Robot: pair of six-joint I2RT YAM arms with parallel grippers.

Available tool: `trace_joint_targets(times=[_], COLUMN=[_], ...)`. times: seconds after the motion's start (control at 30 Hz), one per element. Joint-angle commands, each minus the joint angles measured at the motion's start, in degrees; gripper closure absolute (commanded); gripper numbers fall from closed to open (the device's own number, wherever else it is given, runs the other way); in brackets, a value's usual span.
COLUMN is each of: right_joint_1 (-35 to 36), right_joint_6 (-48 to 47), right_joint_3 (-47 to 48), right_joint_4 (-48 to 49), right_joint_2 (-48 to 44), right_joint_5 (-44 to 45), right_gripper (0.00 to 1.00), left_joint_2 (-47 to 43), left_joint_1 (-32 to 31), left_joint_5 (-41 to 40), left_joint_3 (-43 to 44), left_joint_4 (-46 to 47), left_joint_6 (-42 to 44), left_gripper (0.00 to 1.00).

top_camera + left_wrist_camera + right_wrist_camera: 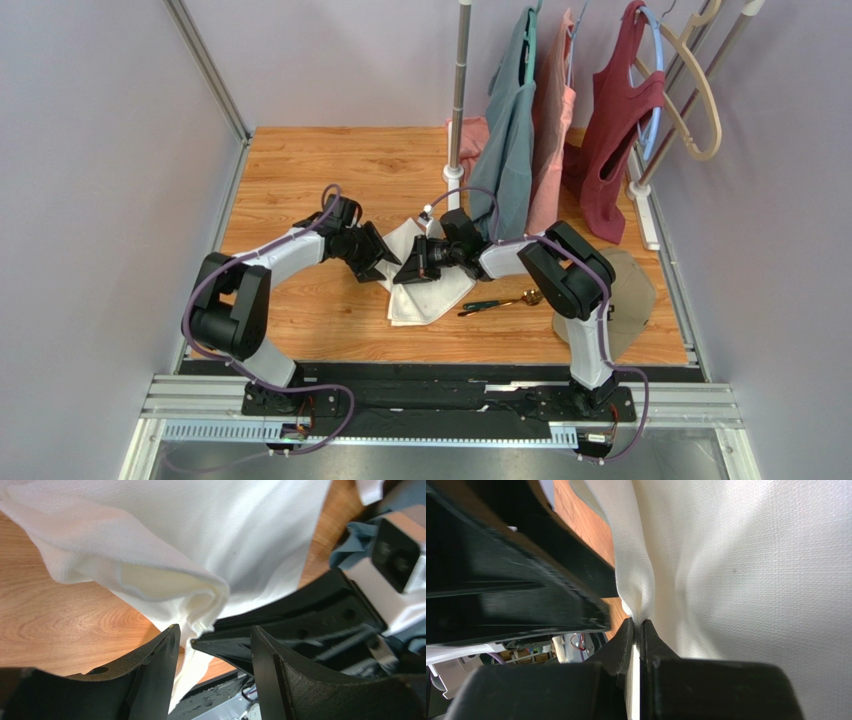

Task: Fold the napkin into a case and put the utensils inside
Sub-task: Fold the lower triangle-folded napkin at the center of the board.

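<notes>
Partly lifted, the white napkin (425, 295) lies mid-table.
The right pincer (638, 626) is clamped on a pinched fold; the left pincer (214, 630) stands apart, cloth hanging between its fingers. The utensils (500, 302) lie on the table (300, 170) just right of the napkin.

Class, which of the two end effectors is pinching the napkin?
The right end effector, shut on a fold of the white napkin; the left end effector stands open, with cloth loose between its jaws.

Wooden table (300, 170) — on it a white napkin (430, 300), utensils (500, 303) just beside, a tan cloth (635, 290).
</notes>
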Motion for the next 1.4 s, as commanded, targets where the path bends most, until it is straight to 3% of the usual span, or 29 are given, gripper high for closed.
trace_joint_targets(times=[0.0, 0.17, 0.33, 0.43, 0.57, 0.77, 0.83, 0.93, 0.97, 1.1, 1.37], right_joint_1=[0.07, 0.15, 0.07, -0.02, -1.60, -4.24, -4.59, -4.59, -4.68, -4.68, -3.27], right_joint_6=[0.30, 0.39, -1.02, -1.98, -3.91, -11.91, -12.09, -12.79, -13.58, -13.94, -13.15], right_joint_3=[-0.34, -0.16, -0.60, -0.34, -0.25, 2.38, 4.31, 7.65, 8.62, 11.17, 8.81], right_joint_4=[3.01, 2.92, 0.90, -1.02, -7.42, -20.17, -20.80, -22.73, -22.74, -22.74, -21.42], right_joint_2=[-3.26, -2.56, -3.34, -3.96, -6.33, -10.03, -8.80, -5.90, -4.16, -0.37, 1.66], right_joint_5=[-0.05, -0.84, -0.76, -0.93, -0.23, 2.94, 2.50, 3.20, 3.46, 3.81, 6.80], right_gripper=[0.98, 0.97, 0.94, 0.87, 0.67, 0.56, 0.58, 0.69, 0.78, 0.99, 1.00], left_joint_2=[2.35, 4.11, 4.90, 5.52, 5.43, 5.43, 5.34, 5.34, 5.34, 5.43, 6.65], left_joint_1=[-0.84, -1.19, -1.19, -1.19, -1.19, -1.19, -1.28, -1.63, -1.80, -2.33, -3.65], left_joint_5=[-0.42, -0.25, -0.51, -0.07, -0.25, 0.19, 0.54, 0.89, 0.81, 1.16, 0.98], left_joint_3=[1.64, 2.96, 3.14, 3.14, 2.61, 2.35, 2.35, 2.78, 3.05, 3.75, 5.95], left_joint_4=[0.71, 1.41, 1.85, 1.94, 1.76, 1.94, 2.46, 2.29, 2.12, 1.85, 1.41], left_joint_6=[-1.12, -0.68, 0.46, 1.08, 1.69, 2.40, 2.22, 2.49, 2.49, 2.22, 1.78], left_gripper=[0.37, 0.44, 0.67, 0.76, 0.79, 0.92, 0.99, 1.00, 1.00, 1.00, 1.00])
